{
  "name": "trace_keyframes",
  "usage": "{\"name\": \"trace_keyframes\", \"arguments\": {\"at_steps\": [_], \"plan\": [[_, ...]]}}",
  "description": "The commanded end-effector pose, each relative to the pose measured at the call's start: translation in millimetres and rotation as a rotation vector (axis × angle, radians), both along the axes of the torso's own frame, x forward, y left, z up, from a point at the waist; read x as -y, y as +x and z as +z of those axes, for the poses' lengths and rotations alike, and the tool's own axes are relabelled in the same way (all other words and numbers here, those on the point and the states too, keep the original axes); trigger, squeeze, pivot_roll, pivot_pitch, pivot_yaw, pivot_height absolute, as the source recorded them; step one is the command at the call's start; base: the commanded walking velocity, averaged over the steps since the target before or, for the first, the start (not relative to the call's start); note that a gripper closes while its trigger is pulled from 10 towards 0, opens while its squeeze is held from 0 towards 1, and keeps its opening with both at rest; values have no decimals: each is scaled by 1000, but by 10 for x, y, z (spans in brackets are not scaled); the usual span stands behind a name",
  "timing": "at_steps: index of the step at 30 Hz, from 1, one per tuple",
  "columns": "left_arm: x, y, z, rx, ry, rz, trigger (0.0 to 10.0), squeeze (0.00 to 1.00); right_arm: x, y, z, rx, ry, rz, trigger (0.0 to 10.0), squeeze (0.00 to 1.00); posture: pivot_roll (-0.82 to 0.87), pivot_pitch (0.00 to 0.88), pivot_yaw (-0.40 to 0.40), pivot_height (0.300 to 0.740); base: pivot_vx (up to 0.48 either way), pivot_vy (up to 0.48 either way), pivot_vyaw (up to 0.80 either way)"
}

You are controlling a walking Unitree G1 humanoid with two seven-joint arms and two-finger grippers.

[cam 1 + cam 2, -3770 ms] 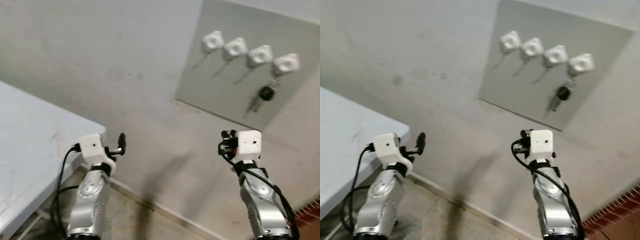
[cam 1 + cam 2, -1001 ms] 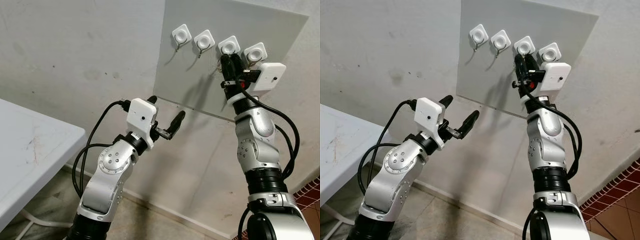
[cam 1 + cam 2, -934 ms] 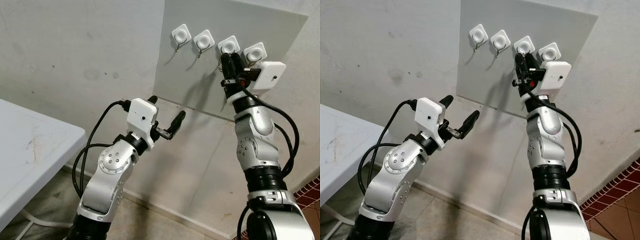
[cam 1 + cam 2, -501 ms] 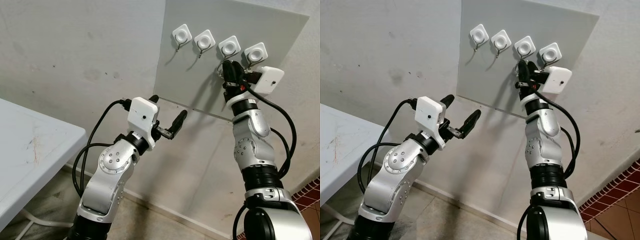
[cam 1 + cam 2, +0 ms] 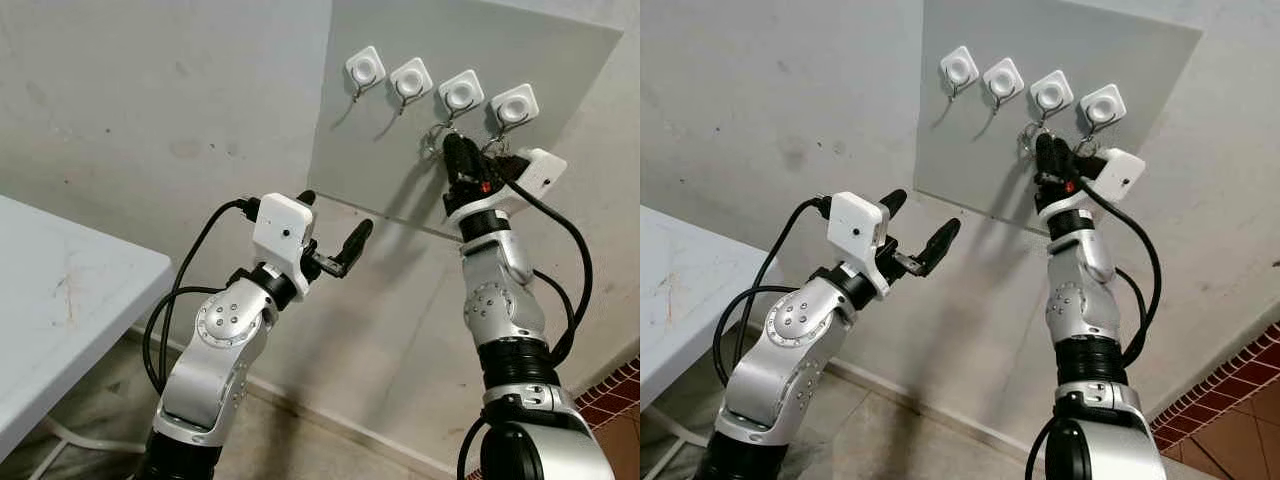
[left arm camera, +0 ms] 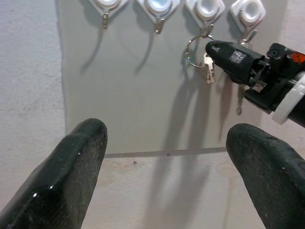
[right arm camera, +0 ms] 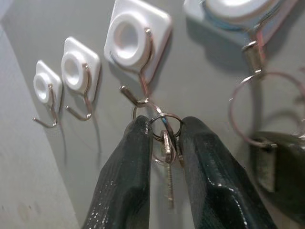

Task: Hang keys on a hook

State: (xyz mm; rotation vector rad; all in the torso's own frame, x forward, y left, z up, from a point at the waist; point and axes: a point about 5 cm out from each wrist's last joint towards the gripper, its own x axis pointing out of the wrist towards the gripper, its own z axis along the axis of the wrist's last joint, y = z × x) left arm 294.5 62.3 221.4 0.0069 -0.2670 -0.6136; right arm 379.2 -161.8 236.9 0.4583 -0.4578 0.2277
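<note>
Silver keys (image 7: 167,157) pinched by right fingers (image 7: 125,181) at the third hook (image 7: 138,98); left fingers (image 6: 71,167) spread; no writing legible.

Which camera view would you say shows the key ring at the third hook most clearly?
The right wrist view: the key ring sits close up between the right gripper fingers, just below the third hook. The left wrist view shows it small; the eye views barely resolve it.
</note>
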Motion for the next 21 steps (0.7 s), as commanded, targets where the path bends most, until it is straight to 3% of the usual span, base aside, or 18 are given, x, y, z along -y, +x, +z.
{"name": "trace_keyframes", "arguments": {"at_steps": [1, 5, 6, 7, 14, 21], "plan": [[9, -15, 35, 6, -7, -4, 10000, 0, -9, -24, 72, 31, -26, 9, 10000, 0, 51, 80, -90, 740, 0, 0, 0], [7, -12, 37, 7, -7, -1, 10000, 0, -19, -35, 25, 19, -26, 23, 10000, 0, 52, 80, -92, 740, 0, 0, 0], [4, -12, 36, 5, -10, 1, 10000, 0, -19, -42, 12, 18, -29, 23, 10000, 259, 52, 80, -92, 740, 0, 0, 0], [3, -15, 30, 0, -15, 3, 10000, 0, -20, -60, -10, 21, -33, 28, 10000, 1000, 50, 81, -92, 740, 0, 0, 0], [0, -17, 14, -5, -23, 11, 10000, 0, -3, -106, -90, 13, -97, 4, 10000, 1000, 52, 77, -95, 740, 0, 0, 0], [-65, 22, -42, -42, -102, 60, 10000, 0, 21, -246, -279, -2, -201, -17, 10000, 1000, 50, 64, -93, 740, 0, 0, 0]]}}
